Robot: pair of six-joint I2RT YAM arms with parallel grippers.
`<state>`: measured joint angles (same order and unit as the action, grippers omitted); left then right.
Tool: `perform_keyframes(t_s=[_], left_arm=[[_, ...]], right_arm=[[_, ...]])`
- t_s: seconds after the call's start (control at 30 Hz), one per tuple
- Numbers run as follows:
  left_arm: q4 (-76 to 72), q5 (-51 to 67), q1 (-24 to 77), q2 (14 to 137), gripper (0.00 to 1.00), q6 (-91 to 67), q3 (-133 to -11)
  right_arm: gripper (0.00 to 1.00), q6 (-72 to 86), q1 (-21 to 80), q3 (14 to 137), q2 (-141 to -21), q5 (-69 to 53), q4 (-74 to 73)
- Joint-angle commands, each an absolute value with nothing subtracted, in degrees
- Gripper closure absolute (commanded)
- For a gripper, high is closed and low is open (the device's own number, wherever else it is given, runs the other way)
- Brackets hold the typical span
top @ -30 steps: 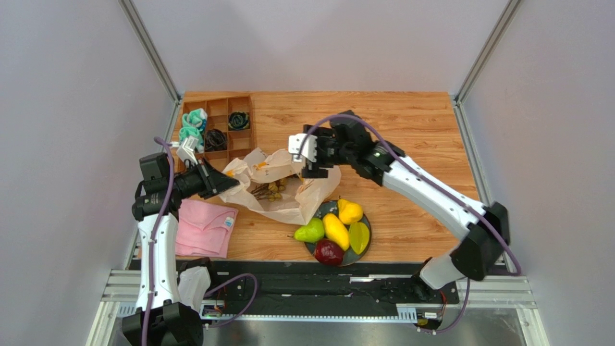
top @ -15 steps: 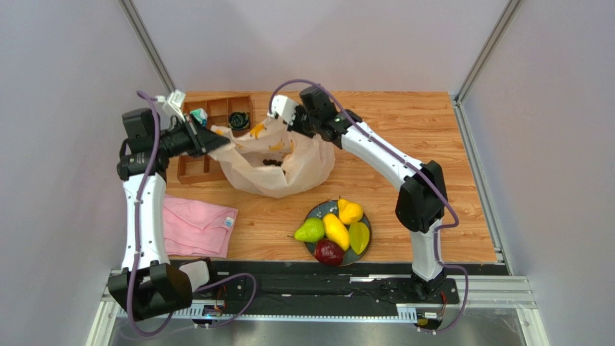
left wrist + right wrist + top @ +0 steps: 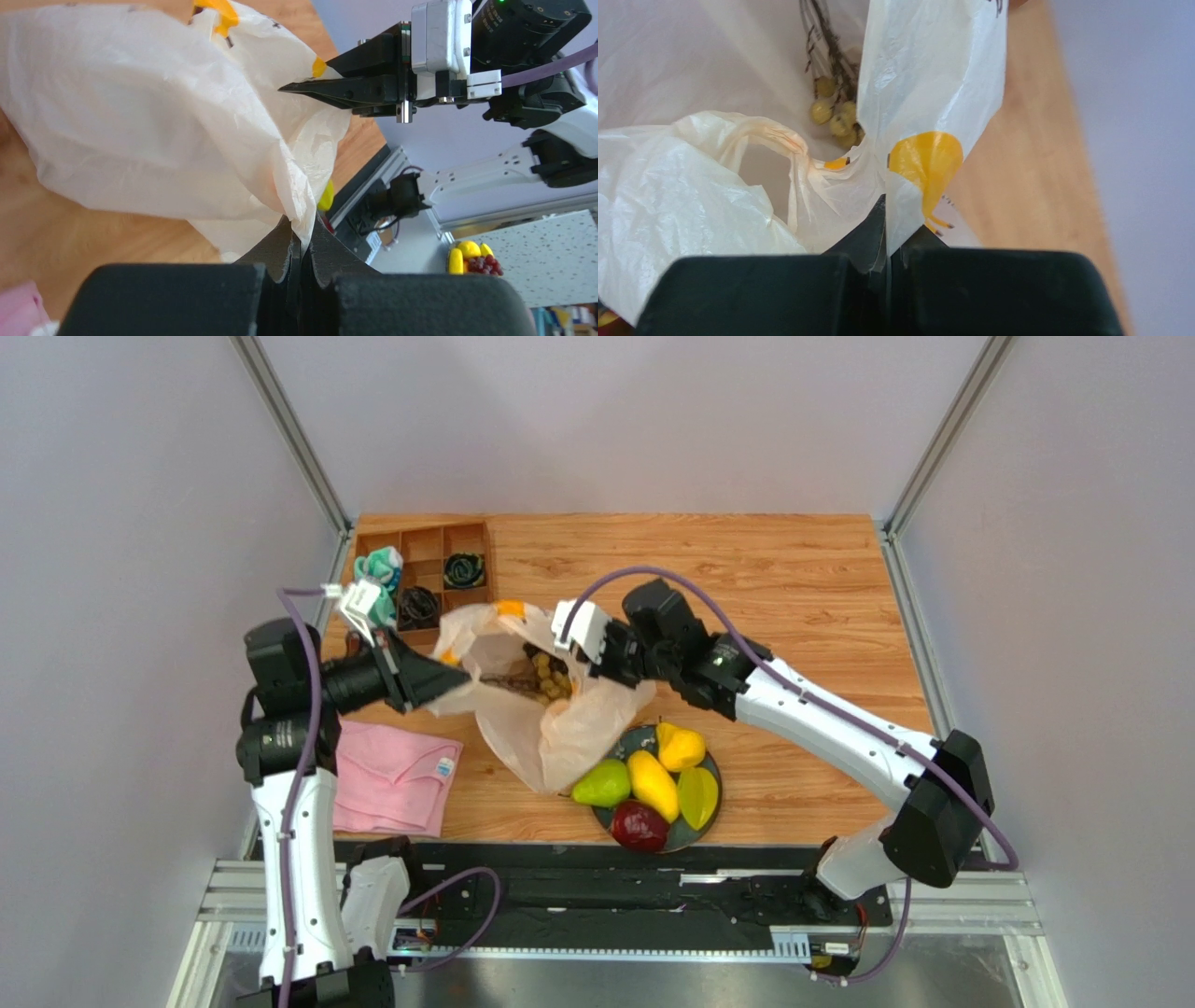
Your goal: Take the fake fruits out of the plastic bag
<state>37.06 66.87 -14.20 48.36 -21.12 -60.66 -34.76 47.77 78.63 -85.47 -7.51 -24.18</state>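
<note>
Within the last second the right gripper (image 3: 564, 655), which had hung with its jaws spread above the slumped plastic bag (image 3: 547, 725), had clamped onto the bag's rim; both arms had carried the bag to the back of the table and then brought it forward, so that it now hung between them with its bottom sagging just beside the plate (image 3: 678, 843). The green pear (image 3: 602, 784), yellow mango (image 3: 652, 784) and dark red apple (image 3: 638, 826) already lay on that plate, while a pale grape bunch (image 3: 833, 119) was still down inside the bag, visible through the stretched mouth. To judge from this, the task was mostly done and the mouth was being held wide to get at what was left. The left gripper (image 3: 298, 245) was clenched tight on a fold of the bag's near edge, and the right one likewise pinched thin film by a printed banana, with nothing else in either grip
</note>
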Motion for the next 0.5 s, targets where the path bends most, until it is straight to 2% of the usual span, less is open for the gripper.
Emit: perform_keyframes(t_s=[0.0, 0.03, 0.07, 0.23, 0.3, 0.37, 0.47], left_arm=[[44.9, 62.9, -13.7, 42.7, 1.0, -20.2, -48.1], [44.8, 62.1, -13.6, 42.6, 1.0, -19.5, -46.2], [44.5, 60.4, -13.5, 42.8, 1.0, -19.7, -43.6], [36.0, 61.2, -12.7, 43.9, 1.0, -24.2, -43.3], [34.2, 61.2, -12.6, 45.1, 1.0, -24.8, -44.6], [32.0, 61.4, -12.0, 45.7, 1.0, -26.2, -45.1], [26.8, 61.3, -11.2, 46.7, 1.0, -30.7, -45.2]], right_arm=[[0.82, -25.8, 47.8, 65.8, -84.8, -4.9, -27.9], [0.72, -25.9, 47.7, 65.0, -85.1, -4.2, -27.9], [0.56, -26.0, 47.7, 65.0, -85.4, -3.6, -28.0], [0.35, -25.8, 47.5, 74.9, -85.6, -8.1, -33.9], [0.04, -24.9, 47.6, 80.5, -85.1, -13.6, -35.8], [0.0, -24.8, 48.0, 83.0, -84.6, -18.3, -36.1], [0.0, -23.5, 50.0, 85.2, -85.5, -23.1, -34.9]])
